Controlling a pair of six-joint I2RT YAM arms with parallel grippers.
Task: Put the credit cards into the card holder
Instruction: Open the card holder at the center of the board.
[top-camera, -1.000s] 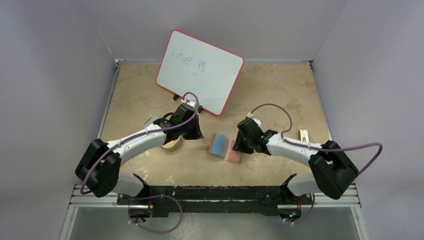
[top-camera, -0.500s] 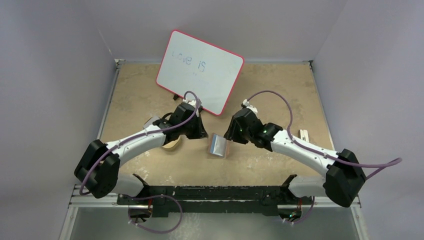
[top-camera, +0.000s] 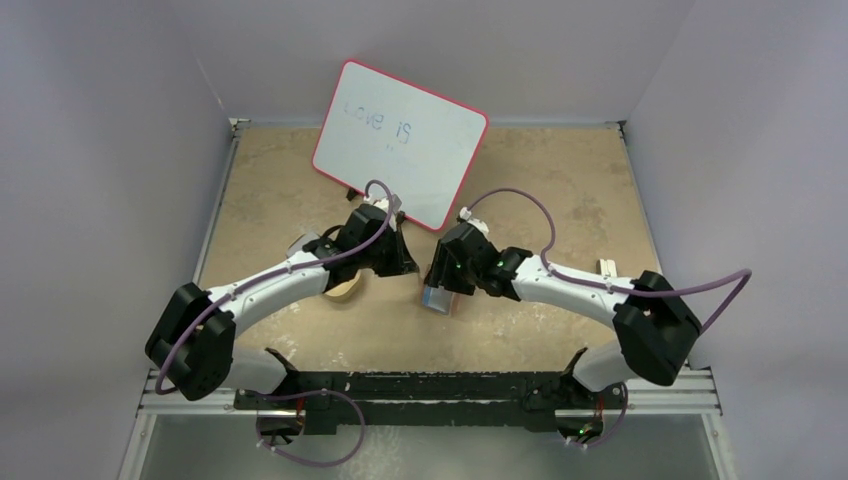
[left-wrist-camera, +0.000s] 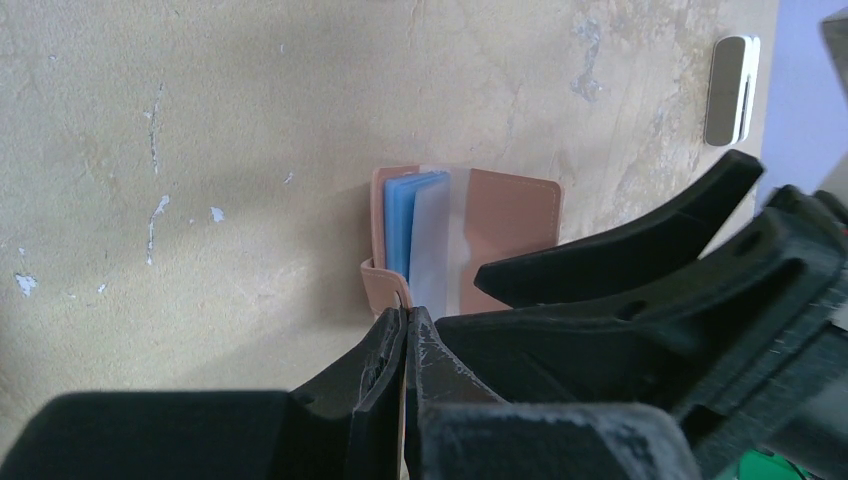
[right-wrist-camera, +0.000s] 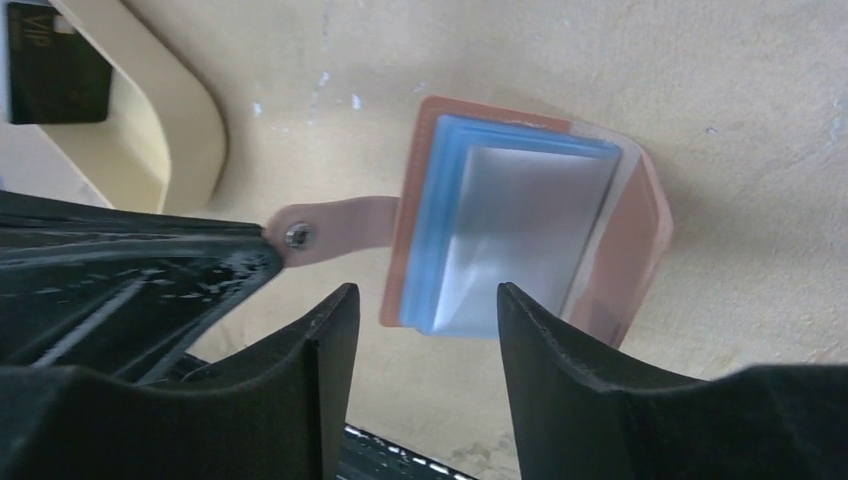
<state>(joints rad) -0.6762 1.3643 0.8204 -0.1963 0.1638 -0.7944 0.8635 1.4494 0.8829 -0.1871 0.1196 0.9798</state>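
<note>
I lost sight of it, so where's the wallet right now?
In the top view, the wallet lies open mid-table between the arms: the left tool pinches its strap, and the right tool hovers over it.

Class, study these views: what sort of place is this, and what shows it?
Probably a robotics lab test cell: two robot arms bolted to a rail at the edge of a table, plain walls boxing it in, and a whiteboard propped at the back.

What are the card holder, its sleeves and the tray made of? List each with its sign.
The card holder: likely leather or imitation, matte brown, bending strap. The sleeves: probably clear plastic, glossy, bright glare on them. The tray: smooth matte tan; plastic or wood, cannot tell.
</note>
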